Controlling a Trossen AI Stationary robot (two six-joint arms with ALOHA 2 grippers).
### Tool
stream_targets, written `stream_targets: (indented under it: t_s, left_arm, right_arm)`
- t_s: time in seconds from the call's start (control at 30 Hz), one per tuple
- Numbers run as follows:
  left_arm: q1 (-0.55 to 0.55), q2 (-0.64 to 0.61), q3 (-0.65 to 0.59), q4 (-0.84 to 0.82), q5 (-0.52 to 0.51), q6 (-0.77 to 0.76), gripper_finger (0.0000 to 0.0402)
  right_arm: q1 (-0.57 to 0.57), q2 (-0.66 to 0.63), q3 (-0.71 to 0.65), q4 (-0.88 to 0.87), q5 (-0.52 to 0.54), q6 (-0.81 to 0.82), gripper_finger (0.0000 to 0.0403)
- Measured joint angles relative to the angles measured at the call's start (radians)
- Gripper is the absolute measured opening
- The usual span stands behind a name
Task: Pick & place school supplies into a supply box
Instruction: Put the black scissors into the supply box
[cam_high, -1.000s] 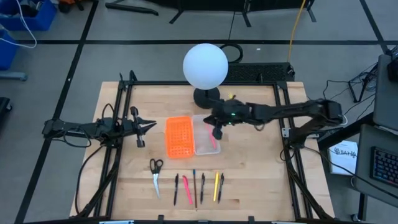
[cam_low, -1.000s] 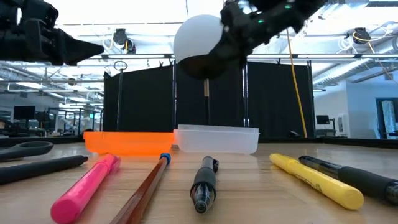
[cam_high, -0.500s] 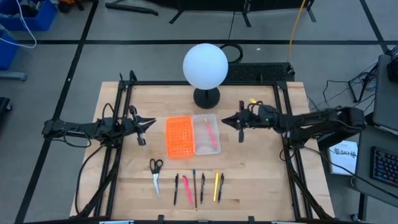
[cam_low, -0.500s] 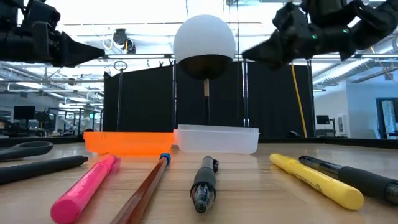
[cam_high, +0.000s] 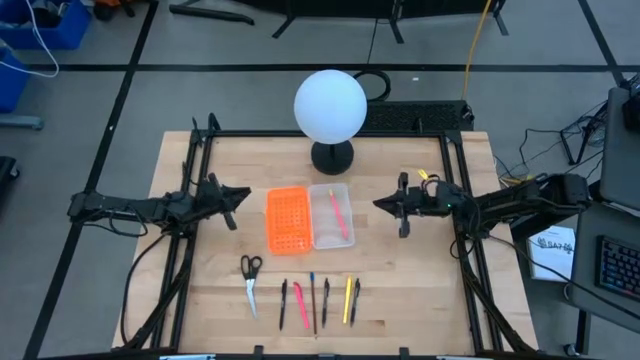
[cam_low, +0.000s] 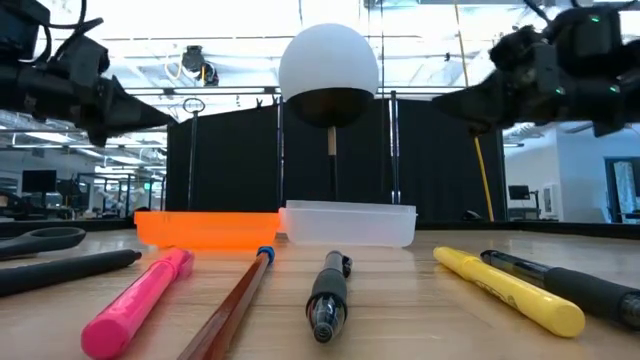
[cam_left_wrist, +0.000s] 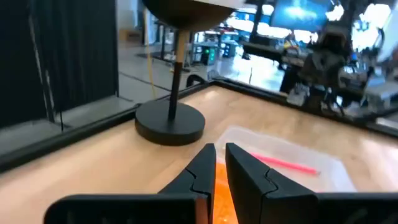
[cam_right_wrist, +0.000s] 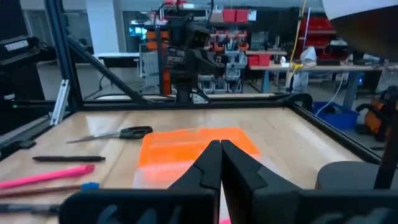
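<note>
The clear supply box lies mid-table with one pink-red pen lying flat inside it, also seen in the left wrist view. The orange perforated piece lies against its left side. Near the table's near edge, the black-handled scissors and a row of several pens lie flat. My left gripper hovers slightly open, left of the orange piece. My right gripper hovers shut, right of the supply box. In the low view both the left gripper and the right gripper are well above the table.
A lamp with a white globe stands on a round black base just behind the supply box. Black frame rails run along the table's left and right sides. Bare wood lies between the box and the pen row.
My right gripper has drawn back from above the supply box toward the table's right edge. The pink-red pen lies in the box, uncovered as the arm left. My left gripper has dipped slightly.
</note>
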Motion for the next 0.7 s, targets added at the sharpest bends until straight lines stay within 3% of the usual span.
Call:
stream_targets:
  t_s: [0.5,0.7]
  left_arm:
    - [-0.005,0.118,0.023,-0.040,-0.041,-0.244,0.0036]
    - [-0.078,0.284,0.213,-0.133,-0.075,-0.276,0.0006]
  right_arm:
    - [0.000,0.000,-0.089,0.051,-0.011,-0.050,0.0000]
    - [0.000,0.001,-0.090,0.084,-0.191,-0.073,0.0000]
